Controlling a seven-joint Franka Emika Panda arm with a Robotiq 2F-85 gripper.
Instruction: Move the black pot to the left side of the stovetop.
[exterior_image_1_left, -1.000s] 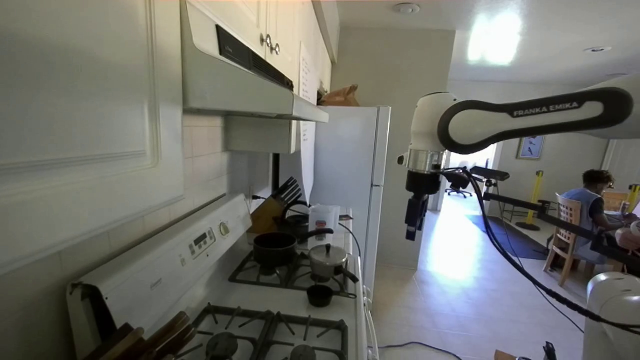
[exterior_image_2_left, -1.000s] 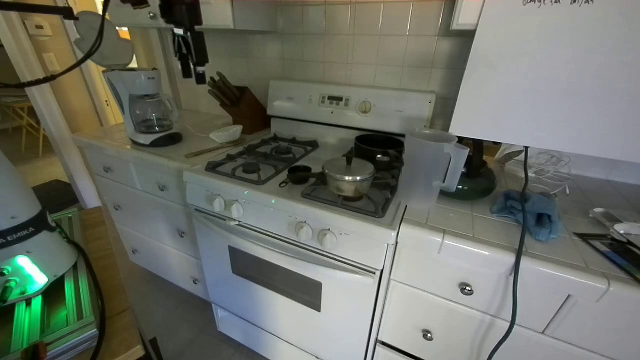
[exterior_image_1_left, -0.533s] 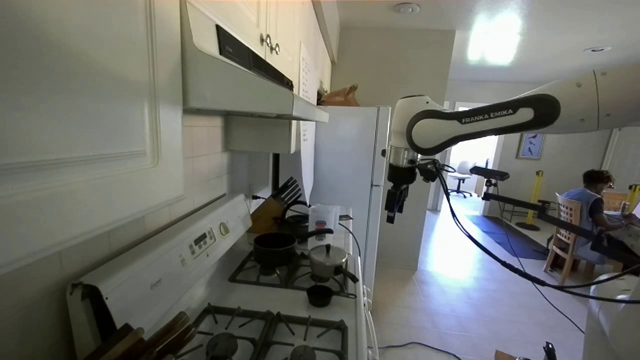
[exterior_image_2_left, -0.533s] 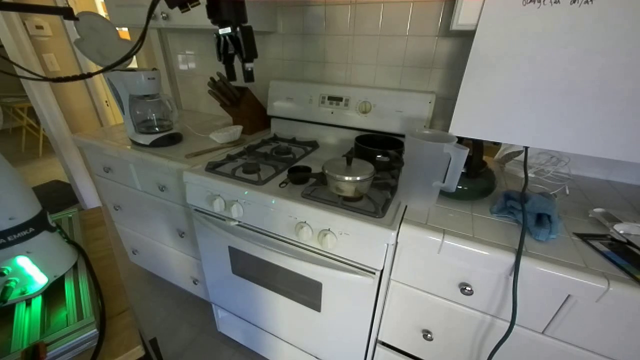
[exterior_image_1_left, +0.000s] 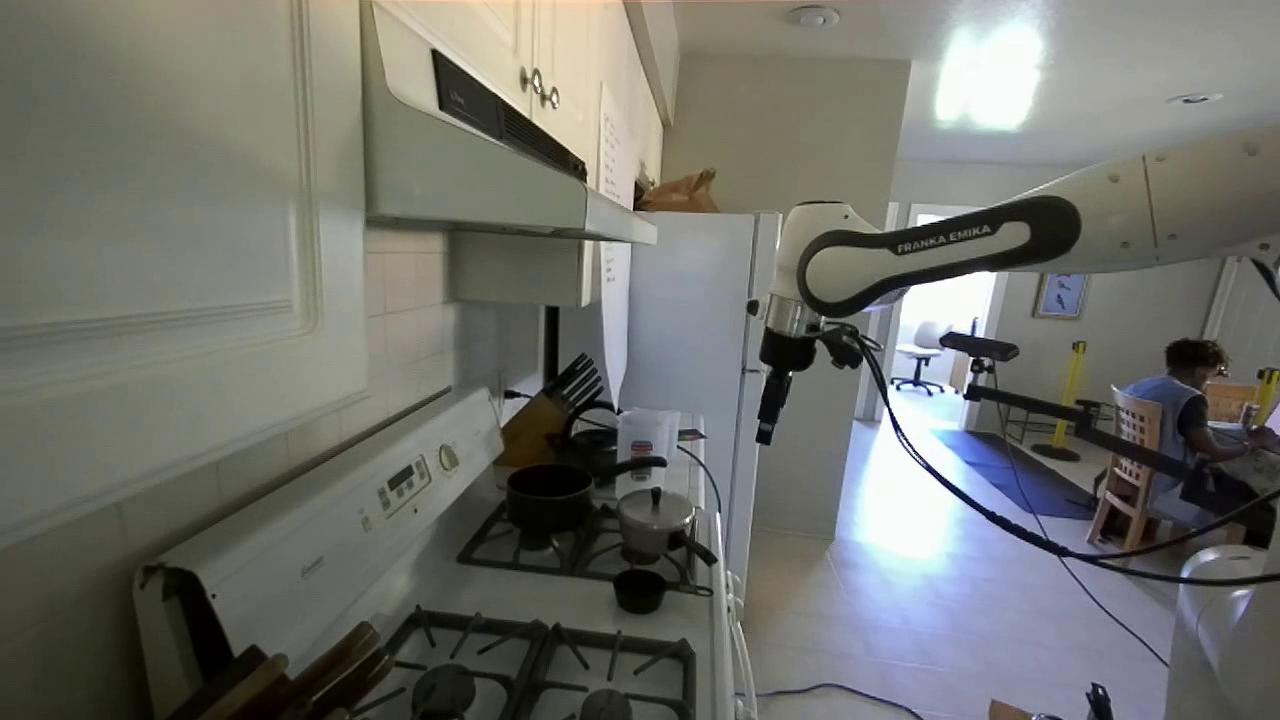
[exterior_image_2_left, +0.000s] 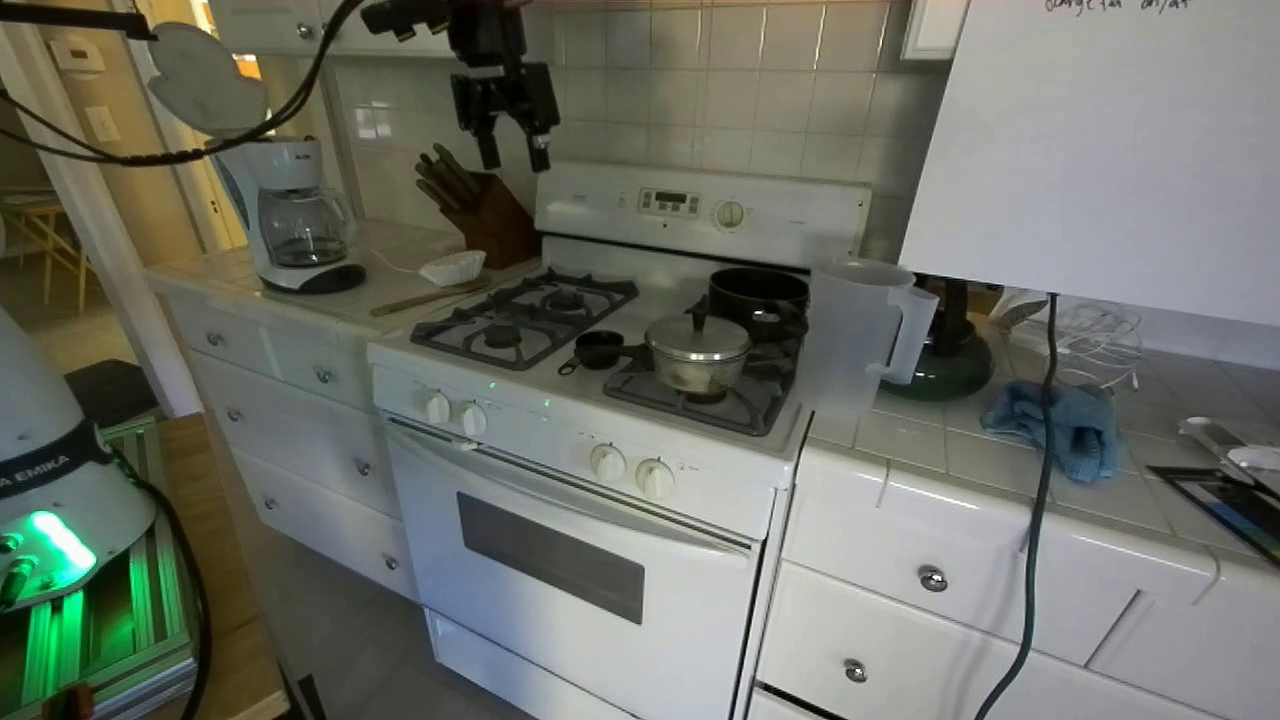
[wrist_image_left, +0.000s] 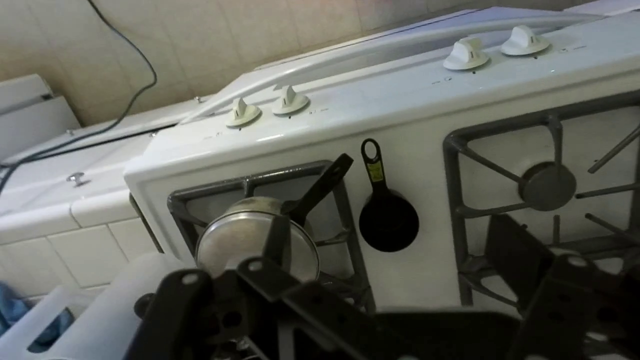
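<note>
Matte black and round, the black pot (exterior_image_2_left: 757, 297) stands upright at the rear right of the stovetop (exterior_image_2_left: 665, 288), between 2 and 3 o'clock from the middle of that surface in an exterior view. Its dark inside shows there. In an exterior view its long handle (exterior_image_1_left: 640, 464) points between 2 and 3 o'clock.

Just beside the pot, between 7 and 8 o'clock, a silver lidded pan (exterior_image_2_left: 697, 352) rests at the front right of the stovetop. A small black saucepan (wrist_image_left: 389, 222) sits farther off, between 8 and 9; in the wrist view its looped handle (wrist_image_left: 377, 170) points between 11 and 12. The left-hand grates (exterior_image_2_left: 525, 315) lie close to 9 o'clock, and the raised white back panel (exterior_image_2_left: 700, 232) stands at 11.

The fingers (exterior_image_2_left: 541, 152) hang well apart from the pot, high at 10 o'clock, spread with a clear gap between them, as the wrist view also shows. In an exterior view the white arm (exterior_image_1_left: 945, 240) reaches in from the 3 o'clock side.

On the tiled counter (exterior_image_2_left: 920, 430), a translucent jug (exterior_image_2_left: 860, 330) stands between 3 and 4 o'clock from the pot, with a dark green rounded vessel (exterior_image_2_left: 945, 372) and a blue cloth (exterior_image_2_left: 1060, 430) beyond it. A knife block (exterior_image_2_left: 500, 225) stands between 9 and 10, a coffee maker (exterior_image_2_left: 290, 215) farther out, just past 9. In an exterior view a person (exterior_image_1_left: 1185, 410) sits far off, near 3 o'clock.
</note>
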